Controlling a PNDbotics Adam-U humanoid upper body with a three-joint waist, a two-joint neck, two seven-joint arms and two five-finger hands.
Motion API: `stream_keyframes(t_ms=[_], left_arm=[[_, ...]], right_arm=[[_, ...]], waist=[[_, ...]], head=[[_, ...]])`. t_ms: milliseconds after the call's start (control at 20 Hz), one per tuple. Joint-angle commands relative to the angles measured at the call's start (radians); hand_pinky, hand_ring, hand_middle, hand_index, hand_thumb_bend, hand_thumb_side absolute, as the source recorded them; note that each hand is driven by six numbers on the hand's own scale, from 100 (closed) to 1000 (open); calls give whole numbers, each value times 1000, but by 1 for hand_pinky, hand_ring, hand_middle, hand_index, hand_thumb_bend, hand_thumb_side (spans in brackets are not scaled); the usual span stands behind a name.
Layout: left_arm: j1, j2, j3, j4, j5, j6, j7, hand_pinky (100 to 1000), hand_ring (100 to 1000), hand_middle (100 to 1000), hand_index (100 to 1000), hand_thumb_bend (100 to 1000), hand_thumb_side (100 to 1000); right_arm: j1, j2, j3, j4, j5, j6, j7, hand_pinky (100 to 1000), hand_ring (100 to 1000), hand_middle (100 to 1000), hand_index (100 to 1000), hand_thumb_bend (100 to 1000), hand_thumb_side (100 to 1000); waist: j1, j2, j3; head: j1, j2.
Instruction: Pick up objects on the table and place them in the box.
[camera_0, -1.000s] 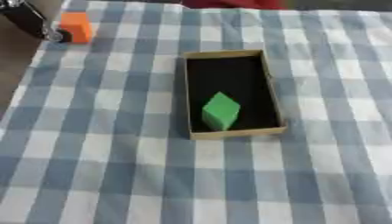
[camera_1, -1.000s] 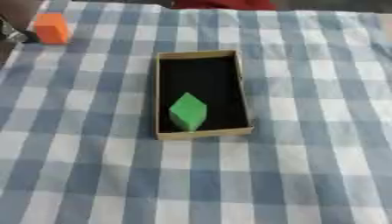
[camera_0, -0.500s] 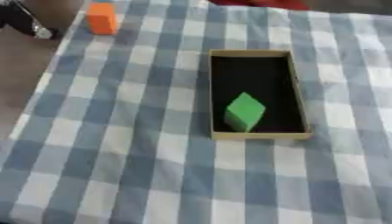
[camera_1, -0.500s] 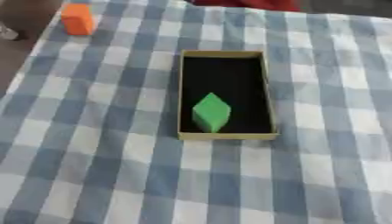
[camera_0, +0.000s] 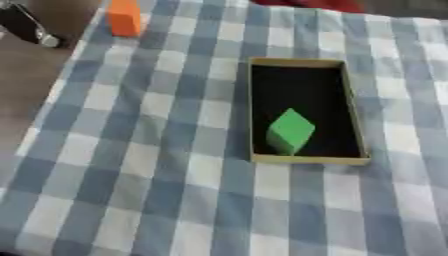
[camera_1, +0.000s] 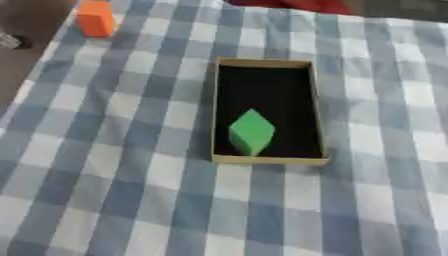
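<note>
Tan cardboard box (camera_0: 305, 159), long and shallow with a black inside, lies open on the blue-and-white checked cloth (camera_0: 157, 165) right of centre; a green block (camera_0: 290, 131) sits inside it at the near end, tipped on a corner. Orange block (camera_0: 124, 17) rests on the far left edge of the cloth, well apart from the box. Left hand (camera_0: 31, 27): only a black and silver part shows at the far left, off the cloth and just left of the orange block, whether its fingers are spread or closed cannot be told; the right hand shows in neither view.
</note>
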Motion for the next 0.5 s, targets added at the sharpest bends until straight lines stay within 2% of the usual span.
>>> stream_keyframes(t_ms=[50, 500], left_arm=[[-34, 35, 13, -3, 10, -2, 5, 851, 926, 869, 911, 538, 100], [-92, -5, 27, 73, -25, -11, -10, 847, 922, 840, 879, 536, 100]], right_arm=[[-6, -37, -15, -16, 1, 5, -3, 798, 777, 772, 795, 100, 1000], [-13, -36, -14, -16, 2, 2, -3, 798, 774, 772, 795, 100, 1000]], waist=[[3, -19, 0], [5, -19, -16]], head=[[1, -16], [13, -26]])
